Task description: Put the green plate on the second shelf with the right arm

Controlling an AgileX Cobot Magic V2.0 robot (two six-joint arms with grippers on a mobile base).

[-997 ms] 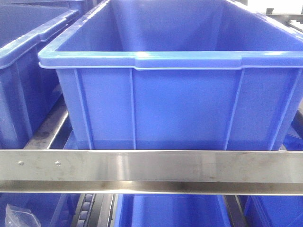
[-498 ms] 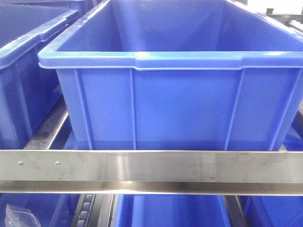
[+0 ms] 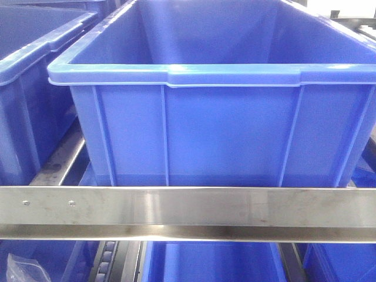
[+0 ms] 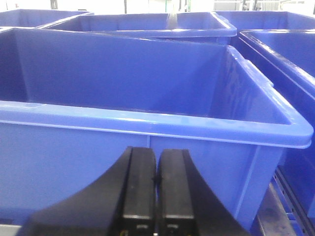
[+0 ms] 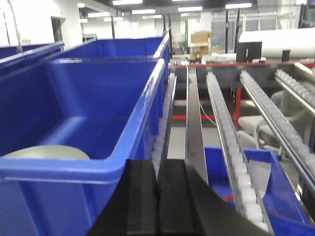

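Note:
The green plate (image 5: 47, 152) lies on the floor of a blue bin (image 5: 74, 169) at the left of the right wrist view; only its pale far rim shows above the bin's near wall. My right gripper (image 5: 157, 164) is shut and empty, outside that bin, just right of its near right corner. In the left wrist view my left gripper (image 4: 156, 155) is shut on nothing, held in front of the near wall of another blue bin (image 4: 147, 123). Neither gripper shows in the front view.
The front view is filled by a large blue bin (image 3: 211, 76) behind a steel shelf rail (image 3: 188, 205), with more blue bins (image 3: 29, 88) beside and below. Roller tracks (image 5: 224, 123) and a steel rail (image 5: 194, 123) run away to the right of the plate's bin.

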